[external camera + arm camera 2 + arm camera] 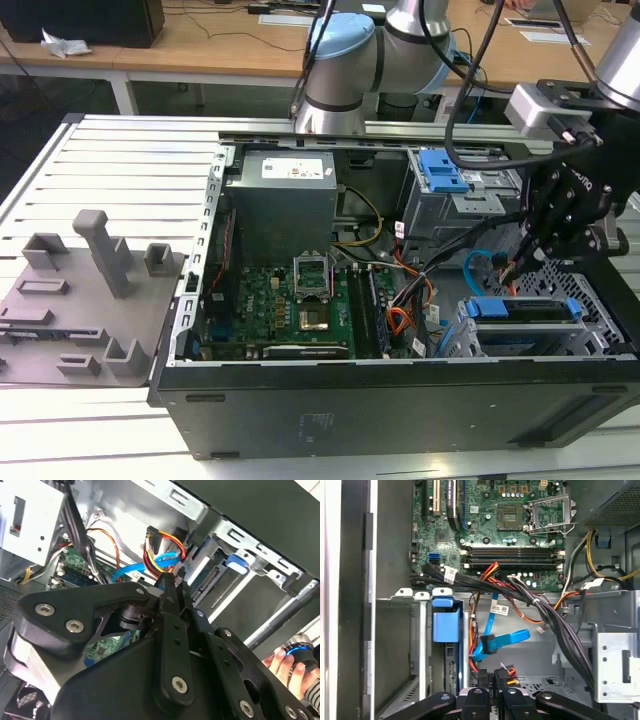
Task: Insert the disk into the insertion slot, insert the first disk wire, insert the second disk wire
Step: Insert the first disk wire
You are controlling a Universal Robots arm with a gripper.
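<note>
One disk lies seated flat in the insertion slot, blue caddy end outward, just beside the gripper.

Gripper state: in both wrist views the fingers stand almost closed, with a narrow gap between them. They pinch a small dark plug that belongs to the first disk wire, the orange-red-yellow bundle. The plug stands clear of the disk's edge and is not seated.

The second disk wire, a flat light-blue cable, loops just ahead of the fingertips. Its dark plug hangs free, close to the held bundle but not gripped.

Farther ahead of the fingertips lies the motherboard, with black cable runs crossing between it and the gripper. The taller cage with its blue latch stands beyond the gripper, apart from it.

In the second wrist view a person's hand rests on a blue-ringed knob behind the gripper, outside the case.
</note>
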